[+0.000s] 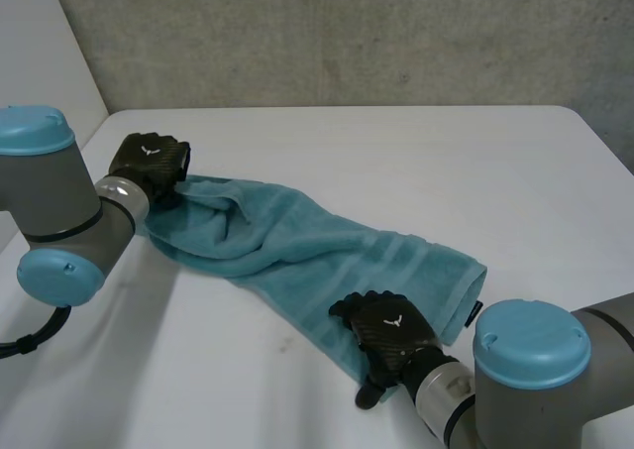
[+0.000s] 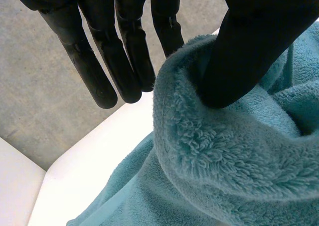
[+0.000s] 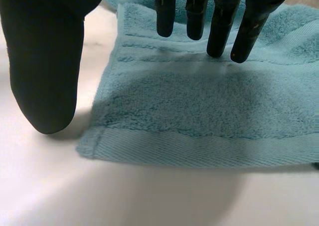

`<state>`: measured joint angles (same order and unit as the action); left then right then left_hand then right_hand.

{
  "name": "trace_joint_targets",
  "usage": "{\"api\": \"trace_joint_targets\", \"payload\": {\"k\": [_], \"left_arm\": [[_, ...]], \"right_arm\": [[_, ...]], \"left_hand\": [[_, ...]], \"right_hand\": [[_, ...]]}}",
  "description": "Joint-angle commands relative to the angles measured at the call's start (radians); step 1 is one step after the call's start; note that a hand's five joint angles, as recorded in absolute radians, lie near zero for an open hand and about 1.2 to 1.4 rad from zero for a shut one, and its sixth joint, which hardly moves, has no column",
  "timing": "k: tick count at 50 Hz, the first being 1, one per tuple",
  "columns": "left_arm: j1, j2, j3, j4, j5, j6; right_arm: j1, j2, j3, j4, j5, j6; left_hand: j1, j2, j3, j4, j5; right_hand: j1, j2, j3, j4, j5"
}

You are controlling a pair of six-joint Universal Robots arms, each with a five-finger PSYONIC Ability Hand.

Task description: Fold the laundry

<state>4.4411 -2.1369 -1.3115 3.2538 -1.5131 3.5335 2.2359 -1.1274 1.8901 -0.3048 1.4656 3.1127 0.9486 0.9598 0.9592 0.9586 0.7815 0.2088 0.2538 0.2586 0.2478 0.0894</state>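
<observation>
A teal towel lies bunched in a long strip, slanting from the far left of the white table to the near right. My left hand is at its far-left end. In the left wrist view the thumb digs into a raised fold of the towel, and the fingers stretch out, not closed, on the fold's other side. My right hand rests at the near-right end. There its straight fingers reach over the towel near a hemmed corner, with the thumb down on the bare table beside it.
The white table stretches wide to the right of and behind the towel. A grey concrete wall stands behind it. The table's far-left corner lies just past my left hand.
</observation>
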Motion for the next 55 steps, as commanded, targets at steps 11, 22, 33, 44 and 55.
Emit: {"api": "trace_joint_targets", "payload": {"k": [11,22,33,44,55], "left_arm": [[0.000,0.000,-0.006,-0.002,0.001,-0.002],[0.000,0.003,-0.006,-0.002,-0.001,-0.002],[0.000,0.009,-0.017,-0.002,0.001,-0.002],[0.000,0.011,-0.018,-0.002,-0.001,-0.004],[0.000,0.012,-0.018,-0.002,-0.001,-0.002]], "right_arm": [[-0.001,0.031,0.001,-0.034,0.064,-0.114],[-0.006,0.024,-0.008,-0.034,0.087,-0.126],[-0.015,0.023,-0.020,-0.037,0.088,-0.166],[-0.016,0.020,-0.019,-0.080,0.110,-0.203],[-0.021,0.006,-0.017,-0.114,0.130,-0.258]], "left_hand": [[0.110,0.099,0.100,0.100,0.103],[0.107,0.096,0.097,0.097,0.100],[0.075,0.064,0.065,0.065,0.068],[0.075,0.064,0.065,0.065,0.068],[0.075,0.064,0.065,0.065,0.068]], "right_hand": [[0.152,0.107,0.102,0.113,0.097],[0.155,0.110,0.105,0.116,0.100],[0.152,0.107,0.102,0.113,0.097],[0.249,0.204,0.199,0.210,0.194],[0.563,0.518,0.513,0.524,0.507]]}}
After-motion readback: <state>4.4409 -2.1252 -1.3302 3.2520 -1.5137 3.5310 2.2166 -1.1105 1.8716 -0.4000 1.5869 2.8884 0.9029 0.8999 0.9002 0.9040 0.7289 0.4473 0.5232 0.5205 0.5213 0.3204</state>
